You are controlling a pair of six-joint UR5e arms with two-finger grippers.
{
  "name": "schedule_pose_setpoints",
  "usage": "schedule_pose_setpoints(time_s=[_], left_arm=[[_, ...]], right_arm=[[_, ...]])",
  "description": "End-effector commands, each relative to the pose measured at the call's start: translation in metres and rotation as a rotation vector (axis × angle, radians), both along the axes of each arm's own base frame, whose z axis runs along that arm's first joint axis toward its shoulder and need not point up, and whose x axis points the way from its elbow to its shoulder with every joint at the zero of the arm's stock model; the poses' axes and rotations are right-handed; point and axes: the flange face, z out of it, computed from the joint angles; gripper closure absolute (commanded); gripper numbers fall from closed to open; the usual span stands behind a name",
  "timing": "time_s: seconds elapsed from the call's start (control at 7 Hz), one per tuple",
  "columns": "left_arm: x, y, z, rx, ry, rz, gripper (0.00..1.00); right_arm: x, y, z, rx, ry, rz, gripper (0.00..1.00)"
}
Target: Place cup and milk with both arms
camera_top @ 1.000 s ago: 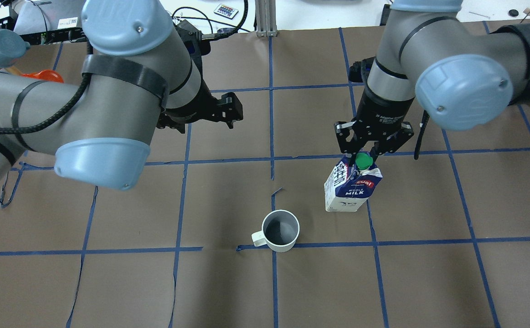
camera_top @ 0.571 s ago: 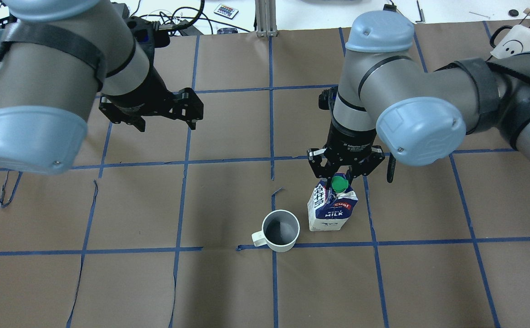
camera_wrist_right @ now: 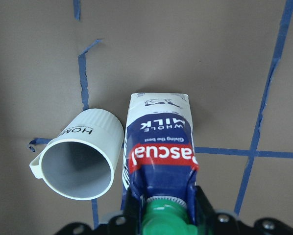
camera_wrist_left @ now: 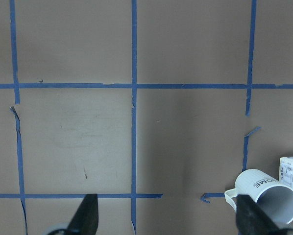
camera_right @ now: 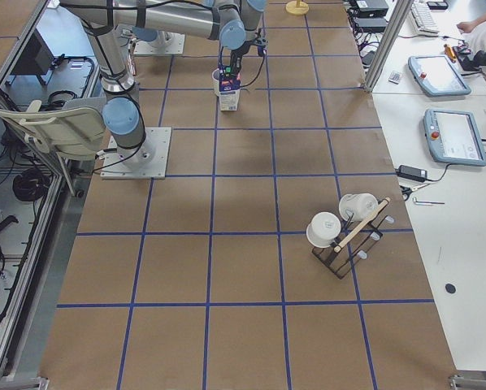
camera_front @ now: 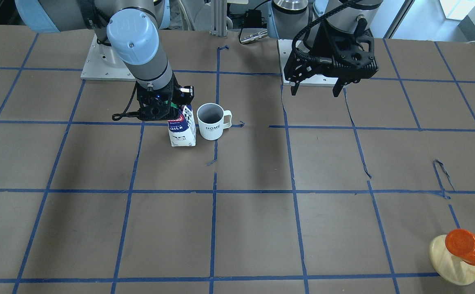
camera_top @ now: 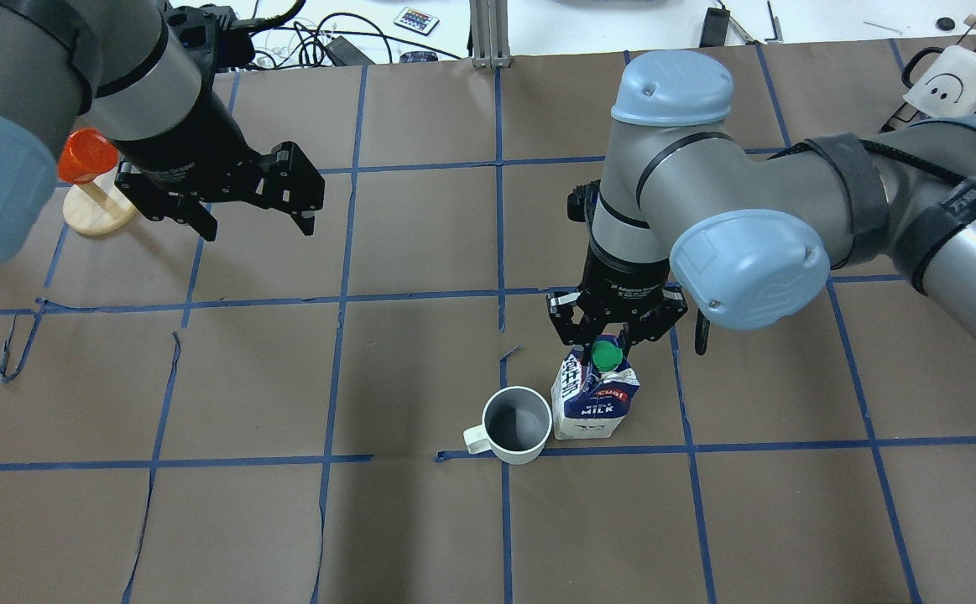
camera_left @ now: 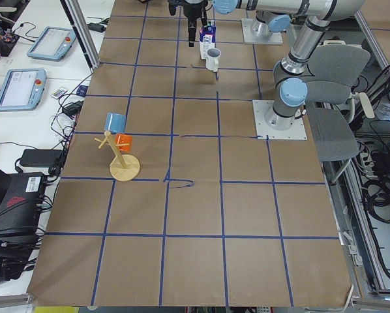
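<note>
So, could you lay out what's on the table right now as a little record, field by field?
Surface: brown paper-covered table with a blue tape grid
Mug: white ceramic mug with side handle, upright, empty, not held
Carton: tall blue-and-white milk carton with green cap, upright, right beside the mug; contact unclear
Right tool: shut on the carton's top, by the cap
Left tool: open, empty, hovering away from both
Also there: orange cup hanging on a round-based wooden mug tree, far off to the side
</note>
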Motion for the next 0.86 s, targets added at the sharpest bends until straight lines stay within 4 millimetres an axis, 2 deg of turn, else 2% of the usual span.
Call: schedule_pose_setpoints(time_s=[0.0,0.29,0.43,0.57,0.71], left_arm=[[0.012,-0.005,0.002,-0.002,0.006,-0.031,0.0],[0.013,-0.004,0.003,0.0,0.005,-0.03,0.0],[0.013,-0.004,0.003,0.0,0.005,-0.03,0.0],[0.013,-0.004,0.002,0.001,0.003,-0.03,0.0],[0.013,-0.004,0.002,0.001,0.005,-0.03,0.0]], right_arm=[[0.0,0.0,0.0,0.002,-0.004,-0.005,0.52],[0.001,-0.002,0.001,-0.002,-0.003,-0.004,0.1],[-0.008,-0.015,0.016,-0.061,-0.005,-0.008,0.0],[-0.012,-0.03,0.043,-0.11,0.007,-0.009,0.0],[-0.032,-0.047,0.069,-0.136,0.053,-0.009,0.0]])
